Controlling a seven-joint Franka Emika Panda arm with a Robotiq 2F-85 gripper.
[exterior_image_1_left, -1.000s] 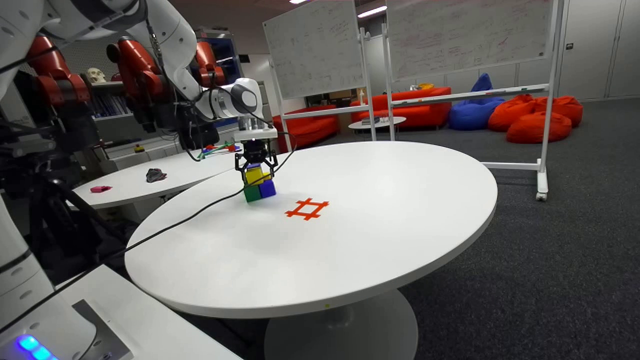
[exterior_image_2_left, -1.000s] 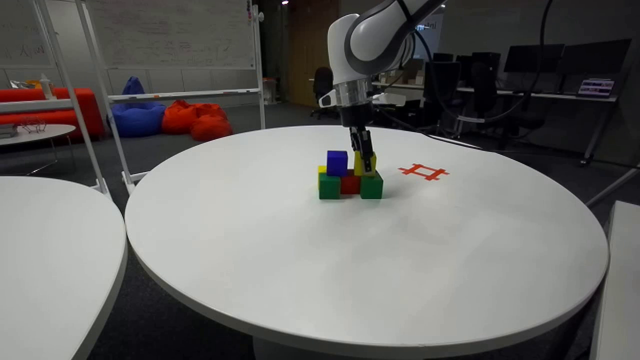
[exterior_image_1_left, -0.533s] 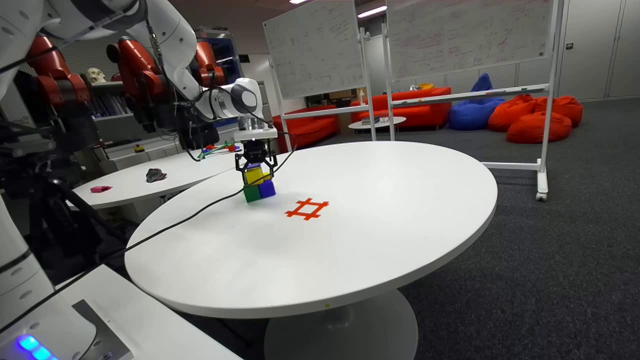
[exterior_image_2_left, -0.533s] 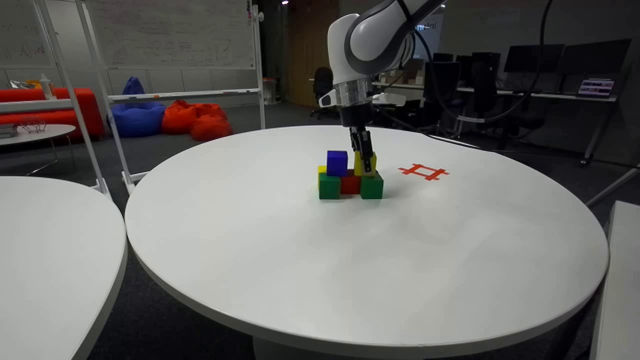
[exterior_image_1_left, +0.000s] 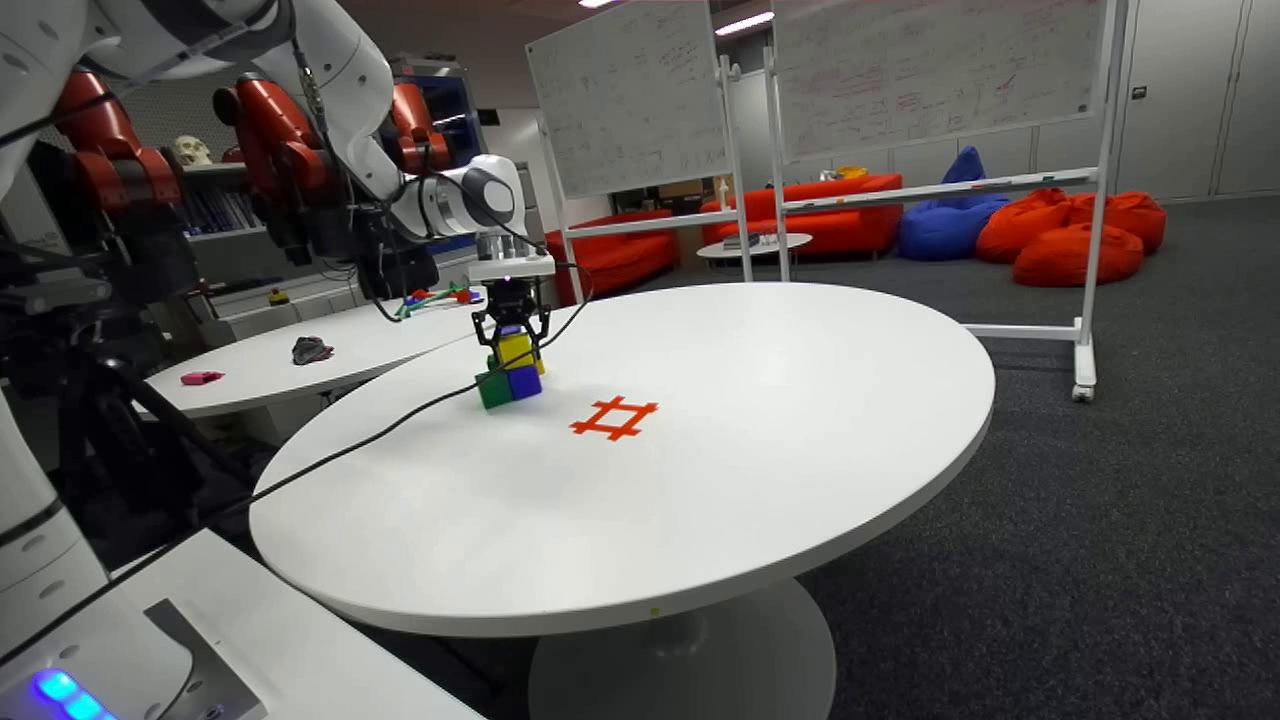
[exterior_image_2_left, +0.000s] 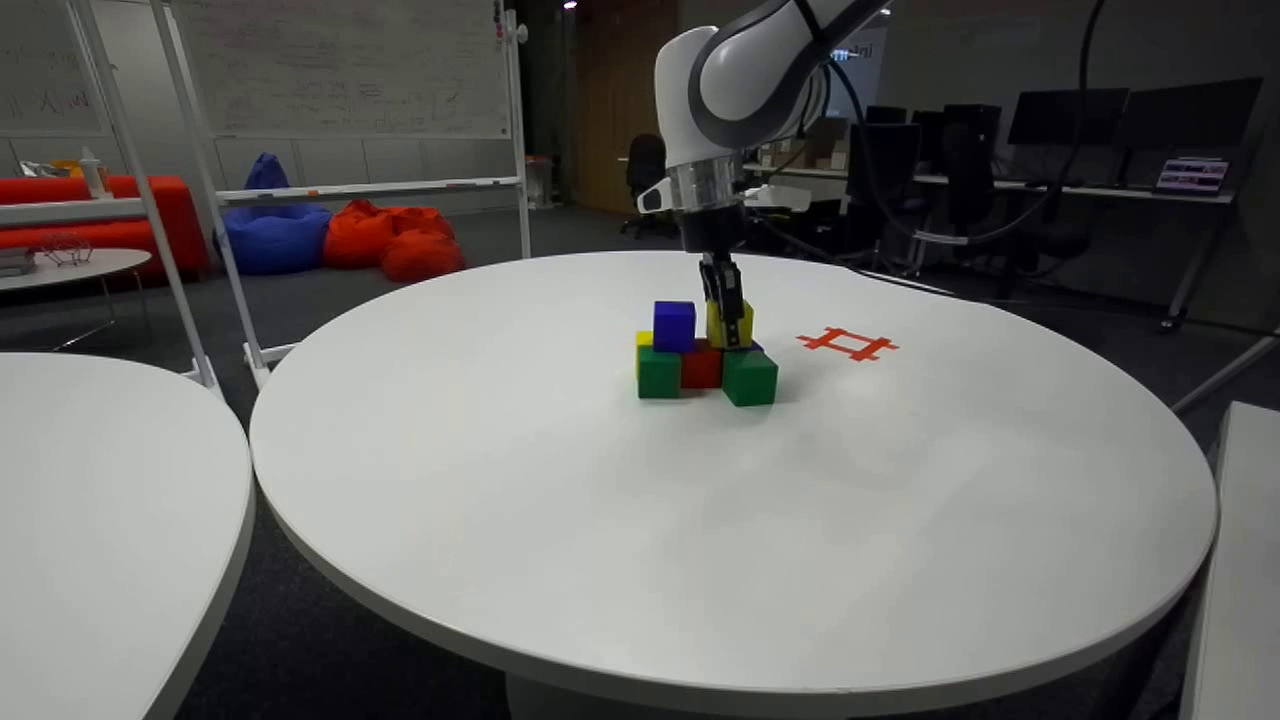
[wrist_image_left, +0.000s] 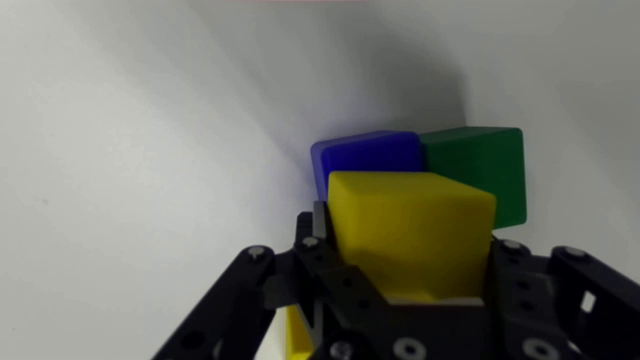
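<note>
My gripper (wrist_image_left: 407, 225) is shut on a yellow block (wrist_image_left: 412, 235); in the wrist view a finger lies against either side of it. In both exterior views this yellow block (exterior_image_1_left: 515, 348) sits at the top of a small stack, with the gripper (exterior_image_2_left: 732, 335) coming down from above. Beneath it are a blue block (wrist_image_left: 372, 150) and a green block (exterior_image_2_left: 750, 379), which stands slightly turned. Beside them in an exterior view are a red block (exterior_image_2_left: 700, 366), another green block (exterior_image_2_left: 659, 374) with a blue block (exterior_image_2_left: 674, 326) on top, and a partly hidden yellow block (exterior_image_2_left: 643, 342).
All the blocks stand on a round white table (exterior_image_1_left: 760, 400). Red tape (exterior_image_1_left: 615, 418) marks a crossed square on its top, close to the stack. A black cable (exterior_image_1_left: 400, 418) hangs across the front of the stack in an exterior view. A second white table (exterior_image_2_left: 110, 500) adjoins this one.
The fingers have drawn together onto the upper yellow block, which has shifted and turned slightly. The green and blue blocks under it have turned and slid a little. The arm has hardly moved.
</note>
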